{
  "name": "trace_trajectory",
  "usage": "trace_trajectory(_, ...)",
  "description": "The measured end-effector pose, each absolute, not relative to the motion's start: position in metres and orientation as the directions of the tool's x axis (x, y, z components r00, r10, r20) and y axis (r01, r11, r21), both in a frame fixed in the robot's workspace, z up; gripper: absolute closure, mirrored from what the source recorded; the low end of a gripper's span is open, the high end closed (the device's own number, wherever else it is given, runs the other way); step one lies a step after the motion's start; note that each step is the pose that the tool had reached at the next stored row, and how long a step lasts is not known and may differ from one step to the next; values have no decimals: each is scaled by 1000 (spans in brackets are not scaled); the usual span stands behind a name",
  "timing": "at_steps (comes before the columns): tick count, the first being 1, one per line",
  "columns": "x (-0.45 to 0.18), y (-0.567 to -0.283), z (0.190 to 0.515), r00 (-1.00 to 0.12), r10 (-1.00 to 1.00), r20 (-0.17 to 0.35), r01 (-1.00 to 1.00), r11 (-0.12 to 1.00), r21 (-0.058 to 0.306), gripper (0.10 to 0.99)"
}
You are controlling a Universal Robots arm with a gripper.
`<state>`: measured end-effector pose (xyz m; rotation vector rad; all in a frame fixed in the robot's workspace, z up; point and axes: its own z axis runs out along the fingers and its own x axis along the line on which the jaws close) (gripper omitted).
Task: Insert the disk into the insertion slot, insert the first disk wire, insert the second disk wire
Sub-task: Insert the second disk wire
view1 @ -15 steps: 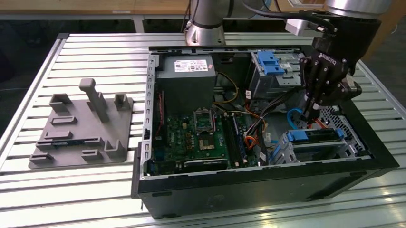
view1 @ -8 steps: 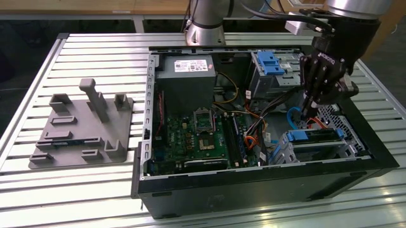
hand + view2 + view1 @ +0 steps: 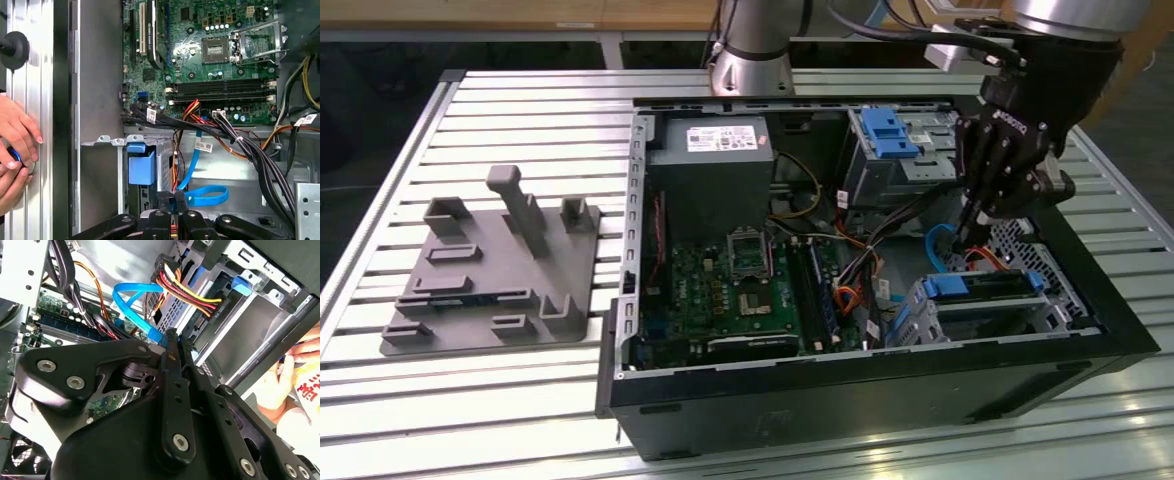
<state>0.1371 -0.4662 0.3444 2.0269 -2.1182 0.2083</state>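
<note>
The disk, in its blue carrier, lies inside the insertion slot, the silver cage at the case's front corner on the exterior view's right. The carrier's blue end shows in the first wrist view and its blue tab in the second. My black gripper hangs just above the disk's rear end. Its fingers are pressed together on the end of a blue flat disk wire, which loops beside them. A red, yellow and black wire bundle runs close by.
The open computer case holds the motherboard, a power supply and a taller bay with a blue latch. A grey fixture lies on the slatted table. A person's hands rest beside the case.
</note>
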Motion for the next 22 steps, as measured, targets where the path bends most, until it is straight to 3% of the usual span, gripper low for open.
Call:
trace_trajectory(6, 143, -470, 344, -45, -976, 215, -998, 55, 39, 929)
trace_trajectory(22, 145, -496, 342, -45, -997, 67, -998, 48, 47, 929)
